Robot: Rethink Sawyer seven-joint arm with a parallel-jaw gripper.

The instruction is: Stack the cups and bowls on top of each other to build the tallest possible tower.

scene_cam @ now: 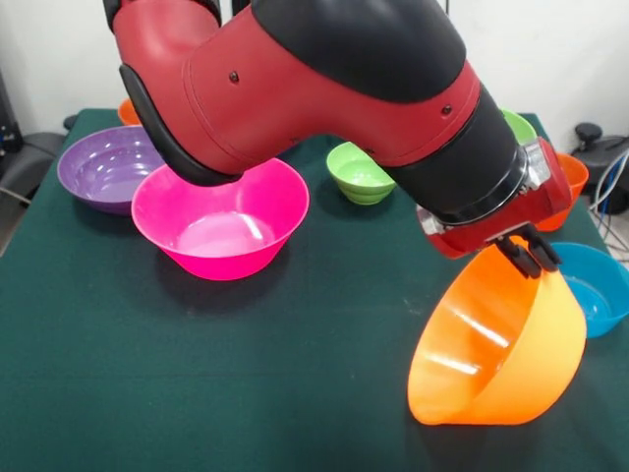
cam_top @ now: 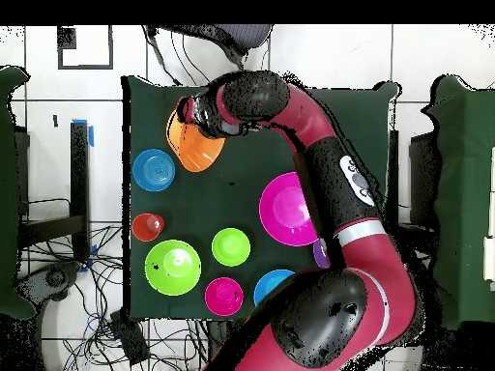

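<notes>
My gripper (scene_cam: 532,256) is shut on the rim of the large orange bowl (scene_cam: 496,359) at the table's front right. The bowl hangs tilted on its side, with its opening toward the camera and left and its lower rim at or just above the cloth. In the overhead view the gripper (cam_top: 196,114) is at the top left, over the same orange bowl (cam_top: 193,145). The large pink bowl (scene_cam: 221,221) stands upright in the middle. A purple bowl (scene_cam: 103,167) is at the far left. No tower stands. The tapered cup is at the back right.
A blue bowl (scene_cam: 601,287) sits right beside the held bowl. A small green bowl (scene_cam: 359,173), the orange-red cup (scene_cam: 572,177) and a green bowl (scene_cam: 521,126) stand behind. The overhead view adds a small pink bowl (cam_top: 223,296) and a blue bowl (cam_top: 271,285).
</notes>
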